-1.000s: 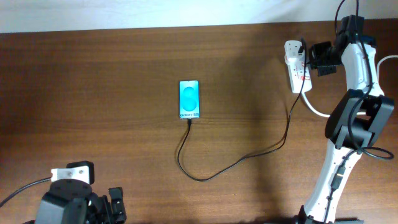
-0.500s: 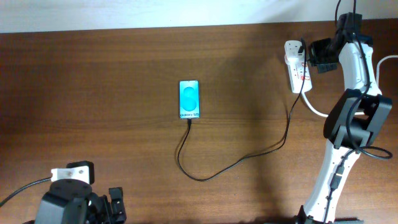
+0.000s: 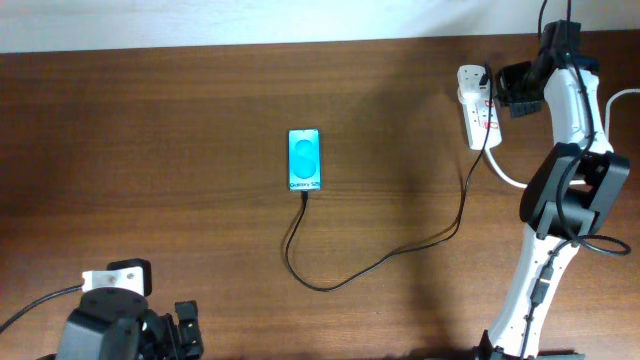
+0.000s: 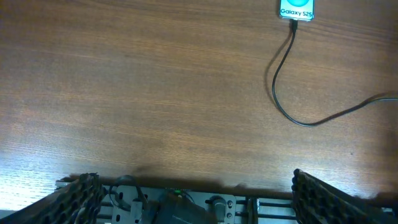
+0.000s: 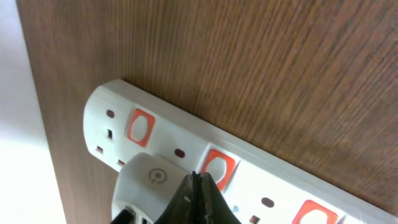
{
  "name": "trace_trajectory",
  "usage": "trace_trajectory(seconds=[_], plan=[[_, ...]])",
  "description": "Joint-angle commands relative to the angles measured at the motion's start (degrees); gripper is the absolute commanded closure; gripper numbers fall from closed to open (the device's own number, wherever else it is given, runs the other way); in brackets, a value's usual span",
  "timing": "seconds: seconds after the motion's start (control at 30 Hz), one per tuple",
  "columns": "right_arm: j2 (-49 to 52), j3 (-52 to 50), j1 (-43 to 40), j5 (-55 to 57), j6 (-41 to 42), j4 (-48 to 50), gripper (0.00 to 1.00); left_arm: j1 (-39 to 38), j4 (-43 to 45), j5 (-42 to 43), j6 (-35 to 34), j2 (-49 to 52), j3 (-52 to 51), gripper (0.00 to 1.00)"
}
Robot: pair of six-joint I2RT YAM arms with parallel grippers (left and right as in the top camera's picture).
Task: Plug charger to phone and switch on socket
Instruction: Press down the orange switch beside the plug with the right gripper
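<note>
Left fingers [image 3: 186,325] are way down in the lower left of the overhead shot. In their own wrist view they're spread wide, one in each bottom corner, with a metal rail and robot parts between them. The phone [image 3: 305,160] lies flat a bit left of centre, cyan screen up, well apart from those fingers. The charger [image 3: 330,285] has its plug tip right up against the phone's bottom edge. From there the cable loops down, swings right and climbs to the socket [image 3: 476,105] in the upper right. A thick white cord [image 3: 505,172] trails off the socket's lower end. The right fingers [image 3: 503,92] sit just beside the socket's right side from overhead. In the right wrist view they're pressed together into one dark point, pinching nothing. The tip hangs over the strip between the white adapter [image 5: 146,180] plugged into it and the second red switch [image 5: 217,165]. Can't tell if it's actually touching the switch or just hovering above it.
</note>
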Motion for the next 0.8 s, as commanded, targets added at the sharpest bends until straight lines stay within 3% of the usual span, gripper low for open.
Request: trace_trajectory(seconds=[0.0,0.27,0.77], plan=[[1.49,-1.64,1.18,0.52,-0.76,0.26,0.96,-0.24,-0.02,-0.26,-0.33,-0.26,-0.17,0.01],[1.49,-4.17,1.22,1.51,-0.79,4.33,0.96,-0.24,-0.02,-0.26,-0.33,-0.26,-0.17,0.01],[1.49,-4.17,3.06,-4.09,1.44,2.91,0.96,-0.24,-0.02,-0.26,-0.33,-0.26,-0.17,0.01]])
